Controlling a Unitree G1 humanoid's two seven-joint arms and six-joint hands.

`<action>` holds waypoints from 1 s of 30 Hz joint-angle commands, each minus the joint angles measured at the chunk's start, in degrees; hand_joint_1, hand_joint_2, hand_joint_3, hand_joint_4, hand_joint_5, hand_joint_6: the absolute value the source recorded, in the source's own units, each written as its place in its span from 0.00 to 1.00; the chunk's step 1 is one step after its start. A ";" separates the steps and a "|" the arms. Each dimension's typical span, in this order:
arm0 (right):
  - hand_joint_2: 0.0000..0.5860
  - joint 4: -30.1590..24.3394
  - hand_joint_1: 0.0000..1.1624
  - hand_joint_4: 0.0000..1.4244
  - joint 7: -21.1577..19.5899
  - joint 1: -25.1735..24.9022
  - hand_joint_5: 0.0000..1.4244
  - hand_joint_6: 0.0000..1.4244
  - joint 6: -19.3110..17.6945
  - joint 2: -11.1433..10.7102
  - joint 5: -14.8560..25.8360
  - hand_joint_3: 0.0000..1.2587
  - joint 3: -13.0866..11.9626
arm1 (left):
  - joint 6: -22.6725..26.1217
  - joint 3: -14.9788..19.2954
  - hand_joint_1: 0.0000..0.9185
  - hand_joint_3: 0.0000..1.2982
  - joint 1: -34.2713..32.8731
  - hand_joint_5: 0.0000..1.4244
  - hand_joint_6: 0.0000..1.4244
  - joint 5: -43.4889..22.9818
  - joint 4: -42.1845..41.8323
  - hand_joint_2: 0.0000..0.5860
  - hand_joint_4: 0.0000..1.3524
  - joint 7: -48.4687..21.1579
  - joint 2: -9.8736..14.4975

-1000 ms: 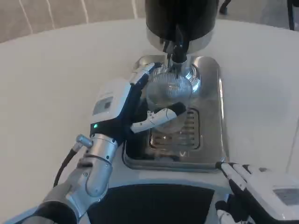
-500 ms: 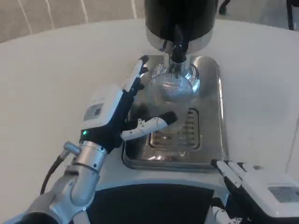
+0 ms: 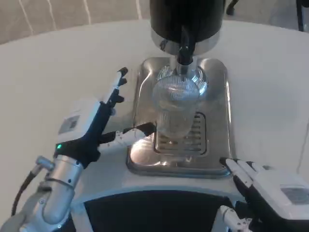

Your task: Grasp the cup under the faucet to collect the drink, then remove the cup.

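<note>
The clear ribbed cup [image 3: 175, 110] stands upright on the slotted grille of the steel drip tray [image 3: 222, 96], directly under the black faucet [image 3: 185, 44] of the dark dispenser [image 3: 187, 17]. Left of the cup, the left hand [image 3: 96, 126] is released, fingers spread, the thumb tip over the tray's left edge, just beside the cup but apart. The right hand [image 3: 270, 191] hovers near the tray's front right corner; its fingers are open. Around the tray, the white table [image 3: 58, 67] is smooth.

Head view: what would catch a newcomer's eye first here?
A clear cup stands on the shiny metal drip tray, under the black dispenser's faucet. Beside the tray, the left robot hand hangs open with fingers spread, apart from the cup.
</note>
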 commanded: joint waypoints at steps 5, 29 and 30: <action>0.92 -0.06 0.00 0.00 -2.13 -1.79 0.00 0.00 6.87 2.25 9.34 0.00 -4.60 | -1.66 3.65 0.00 0.09 10.49 0.19 0.29 0.97 -13.30 0.10 0.10 -2.04 9.17; 0.99 5.13 0.01 0.00 -9.43 -28.63 0.00 0.00 34.35 -0.28 51.83 0.00 -13.81 | -2.71 5.75 0.00 0.10 27.04 0.17 0.23 6.79 -28.24 0.15 0.09 -3.90 16.22; 0.99 4.89 0.01 0.00 -9.93 -29.45 0.00 0.00 34.92 -0.36 52.45 0.00 -13.22 | -2.48 5.85 0.00 0.10 27.46 0.17 0.23 6.76 -28.59 0.15 0.09 -4.09 16.20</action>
